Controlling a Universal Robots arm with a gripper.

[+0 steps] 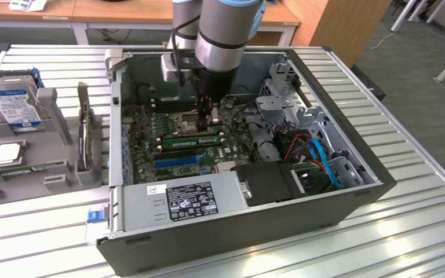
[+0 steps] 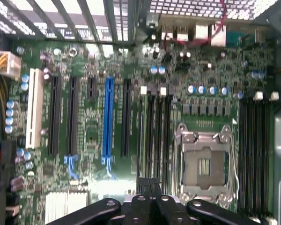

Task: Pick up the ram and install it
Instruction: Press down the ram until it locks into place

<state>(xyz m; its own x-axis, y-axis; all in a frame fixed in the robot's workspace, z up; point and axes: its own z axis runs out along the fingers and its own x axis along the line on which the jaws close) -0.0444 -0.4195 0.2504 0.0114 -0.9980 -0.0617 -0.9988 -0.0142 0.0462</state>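
Black two-finger gripper (image 2: 150,187) is closed, holding nothing, directly above the long thin green ram stick (image 1: 194,141) seated in a slot on the green motherboard (image 2: 84,122). Beyond sits the silver square CPU socket (image 2: 203,164), all inside the open dark-grey metal computer case (image 1: 338,191).

My green ram stick (image 1: 194,140) stands on edge in a motherboard memory slot, inside the open case.

A matt grey metal computer case (image 1: 230,231) sits on a ribbed, shiny metal table (image 1: 408,231) near a wooden desk (image 1: 114,11).
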